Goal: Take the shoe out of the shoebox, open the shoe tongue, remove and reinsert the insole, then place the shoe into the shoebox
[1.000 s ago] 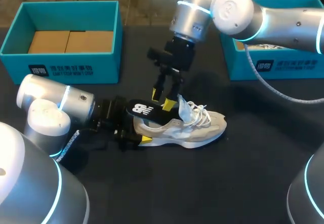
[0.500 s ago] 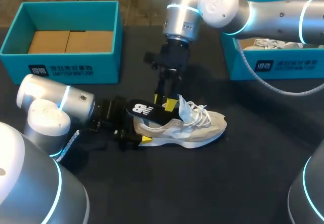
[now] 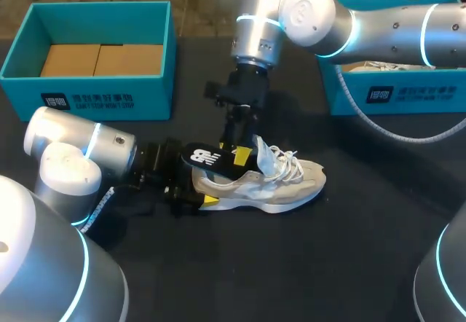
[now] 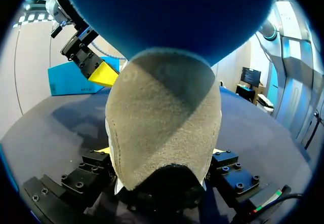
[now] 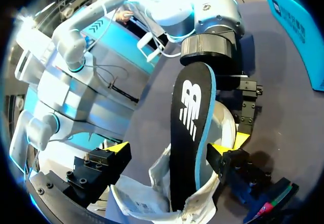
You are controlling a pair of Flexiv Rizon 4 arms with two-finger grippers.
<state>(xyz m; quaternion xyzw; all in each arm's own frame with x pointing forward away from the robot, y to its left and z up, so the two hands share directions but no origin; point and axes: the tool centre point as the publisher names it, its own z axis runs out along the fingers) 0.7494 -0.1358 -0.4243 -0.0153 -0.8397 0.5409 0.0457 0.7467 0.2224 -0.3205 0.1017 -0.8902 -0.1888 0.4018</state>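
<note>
A beige sneaker (image 3: 273, 180) with white laces stands upright on the dark table. Its black insole (image 3: 211, 159), edged in blue with a white logo, sticks up out of the opening. My left gripper (image 3: 196, 191) is shut on the heel; in the left wrist view the heel (image 4: 162, 127) fills the gap in the left gripper (image 4: 161, 153), with the insole's blue underside (image 4: 167, 16) above it. My right gripper (image 3: 231, 148) hangs open over the insole. In the right wrist view the insole (image 5: 190, 127) stands between the right gripper's (image 5: 172, 150) spread fingers, close to one tip.
A teal shoebox (image 3: 87, 89) with a cardboard insert stands at the back left. A second teal shoebox (image 3: 393, 92) at the back right holds another pale shoe (image 3: 386, 63). My right arm spans the table's back right.
My right arm has swung a little left and its gripper has come down around the raised insole. The left arm and the shoe have kept still.
</note>
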